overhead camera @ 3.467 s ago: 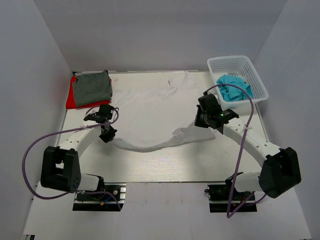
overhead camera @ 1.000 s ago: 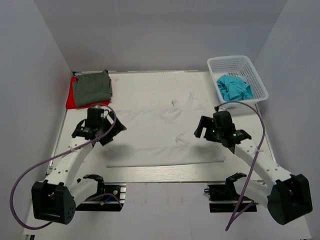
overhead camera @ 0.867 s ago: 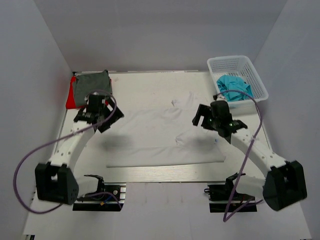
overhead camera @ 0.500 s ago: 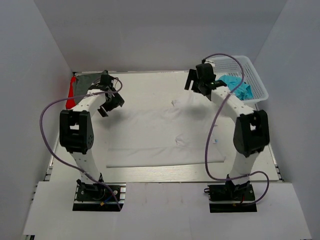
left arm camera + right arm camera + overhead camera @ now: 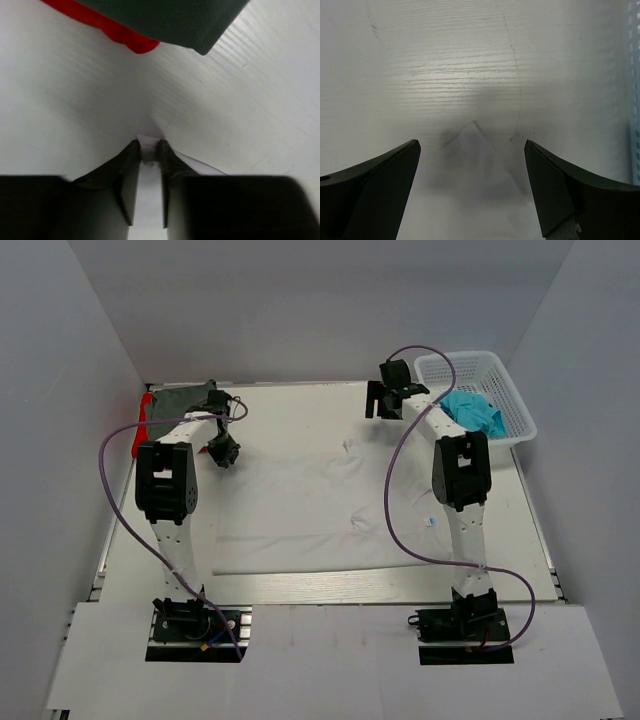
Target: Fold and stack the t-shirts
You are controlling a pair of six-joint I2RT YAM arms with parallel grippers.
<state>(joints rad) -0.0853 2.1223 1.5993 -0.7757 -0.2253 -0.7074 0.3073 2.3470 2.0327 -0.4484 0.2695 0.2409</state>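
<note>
While the table (image 5: 290,405) carries the white shirt (image 5: 320,510) spread flat, both arms reach to its far corners.
- Basket (image 5: 470,365), with turquoise shirt (image 5: 475,412): off to the outer side of the right fingers (image 5: 380,180).
- Grey-green shirt (image 5: 165,20) over red shirt (image 5: 120,35): folded, just beyond the left fingertips (image 5: 131,165).
- Right gripper (image 5: 471,143): spread wide, holding nothing; a white corner lies between its fingers.
- Left gripper (image 5: 148,150): nearly closed, pinching the other white corner.
- Risk: with one corner ungripped, lifting would likely skew the fold, and the thin pinch may slip.

Bright, even overhead light, soft shadows; wrist cams blurry, maybe motion.
</note>
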